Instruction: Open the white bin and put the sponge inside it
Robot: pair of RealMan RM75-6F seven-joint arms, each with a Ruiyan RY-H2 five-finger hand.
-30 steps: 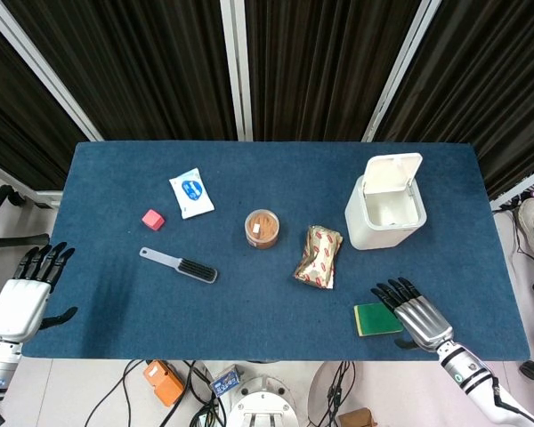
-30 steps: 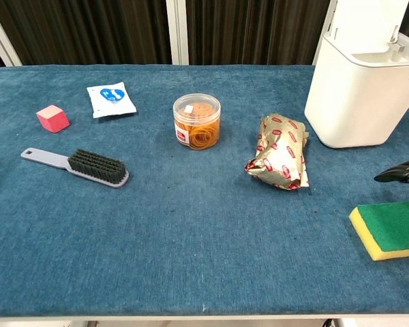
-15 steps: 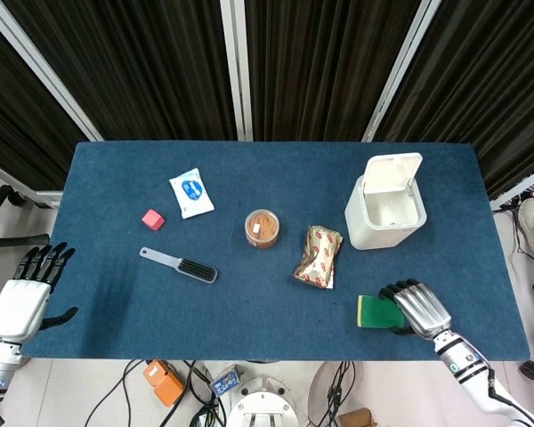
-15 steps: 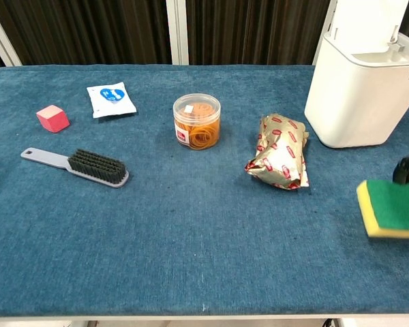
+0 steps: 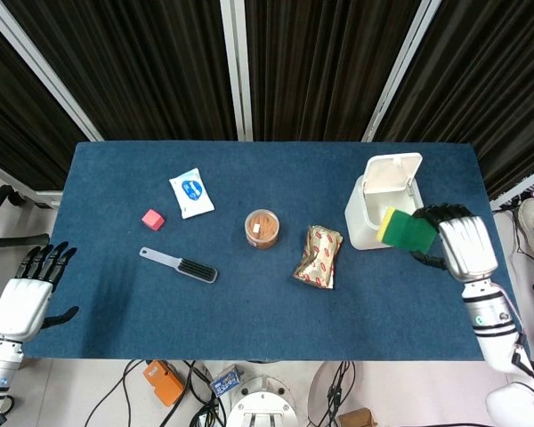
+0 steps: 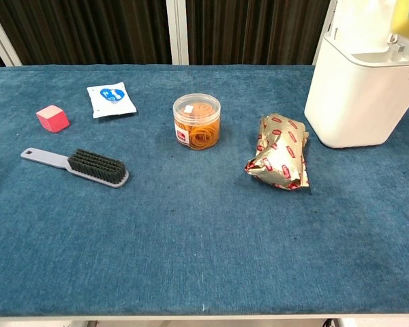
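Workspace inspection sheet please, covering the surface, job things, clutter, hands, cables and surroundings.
Surface: blue table.
Job's things: white bin with lid up; sponge held over its front edge.
Clutter: brush, pink cube, white packet, jar of rubber bands, foil packet.
Hands: right hand holds the sponge; left hand empty, off the table's left edge.
Cables: cables on the floor below the table.
Surroundings: dark curtains.

I see dark pleated curtains (image 5: pixel 320 62) with white frame posts (image 5: pixel 238 67) at twelve o'clock, cables (image 5: pixel 151 391) on pale floor at six.
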